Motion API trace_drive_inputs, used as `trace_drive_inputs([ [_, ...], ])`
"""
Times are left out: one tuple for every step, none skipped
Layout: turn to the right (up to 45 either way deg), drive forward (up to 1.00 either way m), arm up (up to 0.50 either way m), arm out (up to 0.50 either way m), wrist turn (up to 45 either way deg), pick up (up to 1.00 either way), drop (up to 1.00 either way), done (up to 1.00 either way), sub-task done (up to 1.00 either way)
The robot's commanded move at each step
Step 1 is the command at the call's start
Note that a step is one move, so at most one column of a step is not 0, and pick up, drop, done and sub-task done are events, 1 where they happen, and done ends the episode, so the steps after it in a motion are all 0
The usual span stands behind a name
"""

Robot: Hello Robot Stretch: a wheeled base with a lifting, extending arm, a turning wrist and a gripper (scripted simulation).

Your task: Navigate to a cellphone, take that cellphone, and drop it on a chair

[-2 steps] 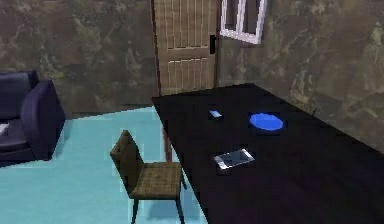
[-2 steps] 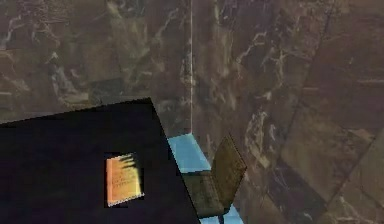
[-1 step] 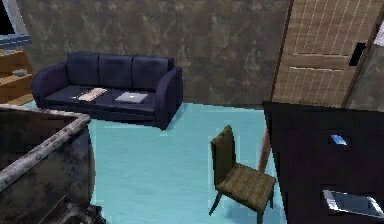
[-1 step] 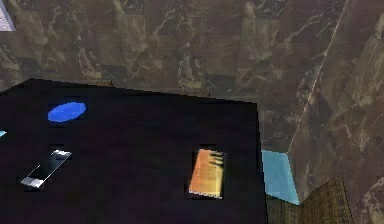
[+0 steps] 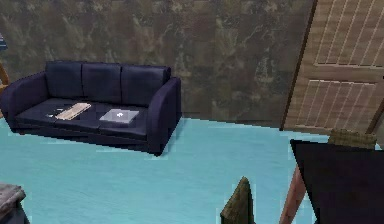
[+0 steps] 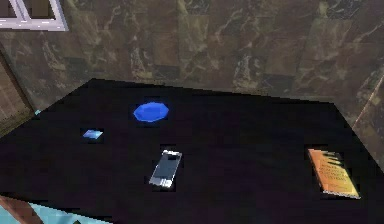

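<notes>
Cellphone (image 6: 166, 168) lies flat on the black tabletop (image 6: 240, 140), near the close edge & a bit left of the middle in the arm side view. Its long side runs near to far, w/ the far end tipped a little right. Blue dish (image 6: 151, 112) sits behind it; orange flat thing (image 6: 334, 172) is well apart to the right. Fingers: can't tell their state, or which way the cellphone lies from them. Prob. next: reach out over the tabletop.
</notes>
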Motion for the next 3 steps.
trace_drive_inputs([
  [0.0, 0.00, 0.50, 0.00, 0.0, 0.00, 0.00, 0.00, 0.00],
  [0.0, 0.00, 0.36, 0.00, 0.0, 0.00, 0.00, 0.00, 0.00],
  [0.0, 0.00, 0.00, 0.18, 0.0, 0.00, 0.00, 0.00, 0.00],
])
